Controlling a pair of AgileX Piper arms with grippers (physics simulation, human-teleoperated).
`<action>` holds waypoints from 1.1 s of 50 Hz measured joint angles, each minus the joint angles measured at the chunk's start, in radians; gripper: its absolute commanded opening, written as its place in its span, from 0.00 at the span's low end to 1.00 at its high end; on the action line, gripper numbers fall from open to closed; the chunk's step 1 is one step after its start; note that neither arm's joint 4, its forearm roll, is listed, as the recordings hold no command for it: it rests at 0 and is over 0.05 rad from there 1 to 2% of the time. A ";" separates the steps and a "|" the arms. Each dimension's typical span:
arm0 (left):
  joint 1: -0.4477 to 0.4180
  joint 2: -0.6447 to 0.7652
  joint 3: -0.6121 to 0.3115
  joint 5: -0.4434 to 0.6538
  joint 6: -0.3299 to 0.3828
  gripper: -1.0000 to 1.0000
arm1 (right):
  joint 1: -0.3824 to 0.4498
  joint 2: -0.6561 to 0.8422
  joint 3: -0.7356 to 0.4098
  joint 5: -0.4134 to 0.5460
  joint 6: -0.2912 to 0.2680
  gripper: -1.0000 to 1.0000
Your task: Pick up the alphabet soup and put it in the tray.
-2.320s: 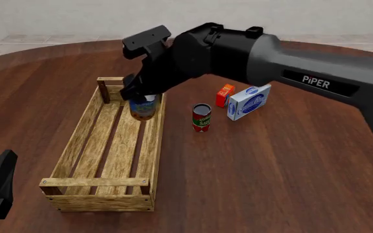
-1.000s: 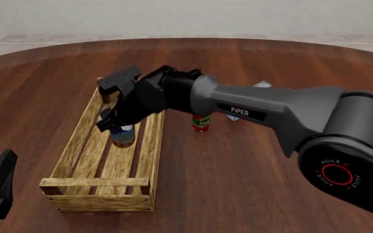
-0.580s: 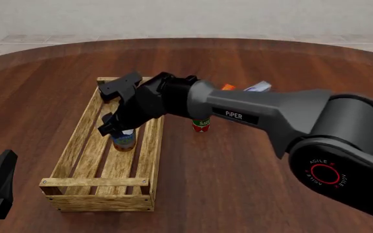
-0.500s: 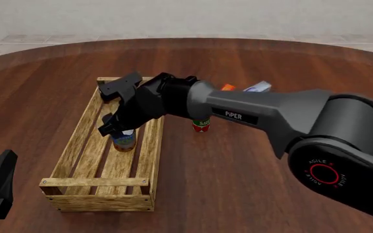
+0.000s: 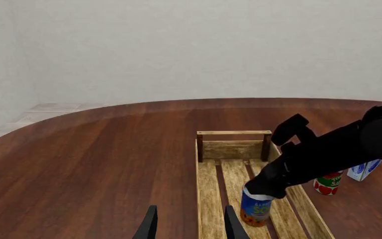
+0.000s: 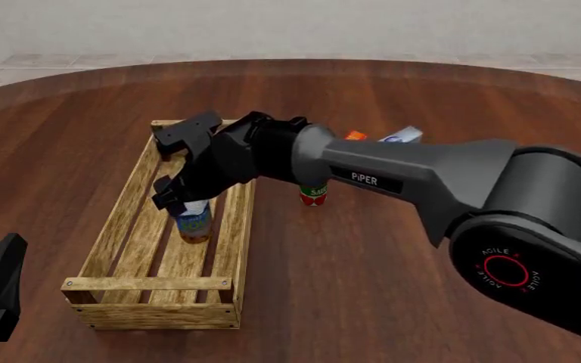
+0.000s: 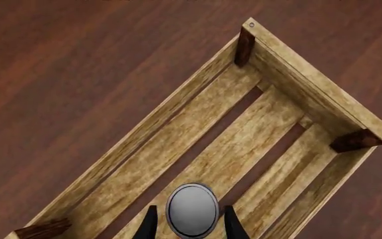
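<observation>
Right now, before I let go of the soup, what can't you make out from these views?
- Contact between the alphabet soup and the tray floor: front view, too small to tell.
- Right gripper finger contact: right wrist view, the fingers flank the can, the bottom edge cuts them off.
- The slim can: front view, the right arm covers its top.
- Left gripper: mostly cut off.

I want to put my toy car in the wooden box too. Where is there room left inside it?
The tray has bare slats on both sides of the alphabet soup: a long stretch toward the far end wall, and a shorter patch toward the near end wall, seen in the right wrist view. It is crowded in the middle, where the right gripper sits at the can's top.
</observation>
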 measured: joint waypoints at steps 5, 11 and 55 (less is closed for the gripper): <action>0.000 0.000 0.000 0.000 0.000 1.00 | 0.000 -0.001 -0.001 0.000 0.002 1.00; 0.000 0.000 0.000 0.000 0.000 1.00 | 0.006 -0.015 0.008 -0.005 0.006 1.00; 0.000 0.000 0.000 0.000 0.000 1.00 | 0.019 -0.440 0.342 -0.055 -0.011 1.00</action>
